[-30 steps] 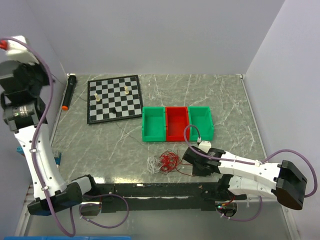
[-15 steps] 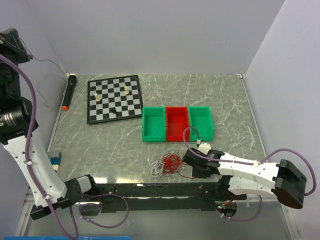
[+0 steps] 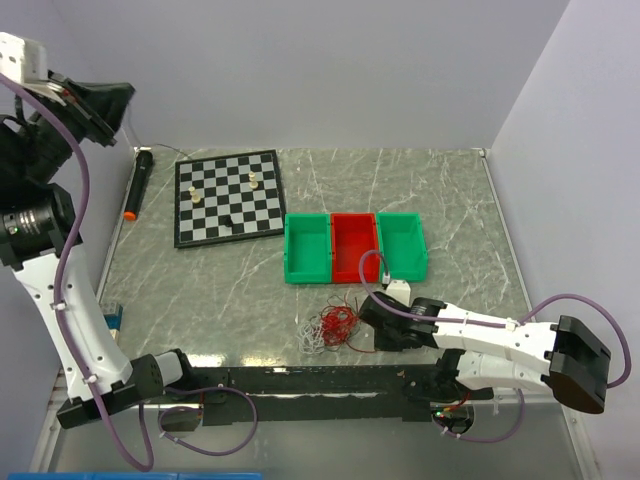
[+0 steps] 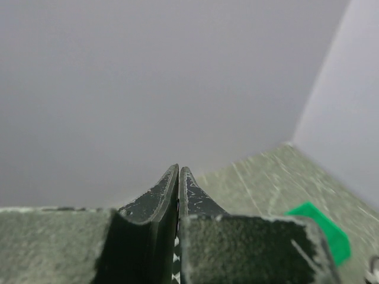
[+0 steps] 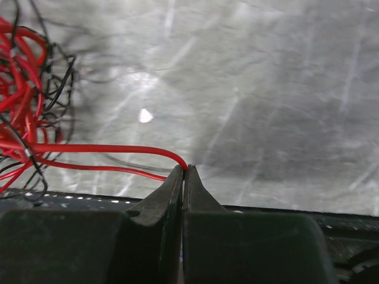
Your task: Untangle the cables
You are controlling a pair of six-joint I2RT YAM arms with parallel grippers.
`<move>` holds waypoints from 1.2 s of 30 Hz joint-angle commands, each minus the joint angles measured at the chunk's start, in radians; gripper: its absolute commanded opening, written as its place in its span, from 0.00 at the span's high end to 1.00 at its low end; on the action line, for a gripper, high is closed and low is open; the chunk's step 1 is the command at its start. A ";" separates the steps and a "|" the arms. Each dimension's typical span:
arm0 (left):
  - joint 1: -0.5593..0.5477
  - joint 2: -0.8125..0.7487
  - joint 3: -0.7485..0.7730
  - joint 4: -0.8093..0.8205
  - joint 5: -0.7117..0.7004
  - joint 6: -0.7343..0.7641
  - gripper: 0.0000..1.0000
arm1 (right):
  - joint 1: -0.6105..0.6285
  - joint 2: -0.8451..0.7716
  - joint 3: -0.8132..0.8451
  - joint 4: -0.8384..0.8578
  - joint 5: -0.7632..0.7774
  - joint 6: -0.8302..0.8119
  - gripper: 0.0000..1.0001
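The cables [image 3: 335,325] are a small tangle of thin red wires with some white and dark strands, lying near the table's front edge. In the right wrist view the tangle [image 5: 23,118] is at the left. My right gripper [image 3: 368,318] sits just right of the tangle, low on the table. It is shut on a red wire [image 5: 118,148] that runs from the tangle into its tips [image 5: 185,170]. My left gripper [image 3: 122,97] is raised high at the far left, well away from the tangle. Its jaws [image 4: 178,169] are shut, and a thin wire hangs from their tips.
A chessboard [image 3: 228,196] with a few pieces lies at the back left. A black stick with an orange band [image 3: 137,185] lies left of it. A row of green, red and green bins [image 3: 355,247] stands behind the tangle. A black strip [image 3: 300,378] runs along the front edge.
My left arm has swung, and its gripper now points right, high at the far left. My right gripper has moved slightly left, still holding the red wire.
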 commanded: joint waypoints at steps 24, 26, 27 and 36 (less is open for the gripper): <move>-0.631 0.090 -0.544 -0.356 -0.266 0.688 0.46 | 0.021 -0.086 -0.043 0.092 0.009 0.015 1.00; -0.665 0.104 -0.616 -0.360 -0.337 0.755 0.39 | 0.021 -0.089 -0.051 0.095 0.008 0.019 1.00; -0.686 0.107 -0.665 -0.354 -0.364 0.784 0.37 | 0.021 -0.088 -0.054 0.099 0.004 0.022 1.00; -0.756 0.180 -0.871 -0.334 -0.475 1.090 0.21 | 0.022 -0.091 -0.063 0.109 -0.003 0.027 0.99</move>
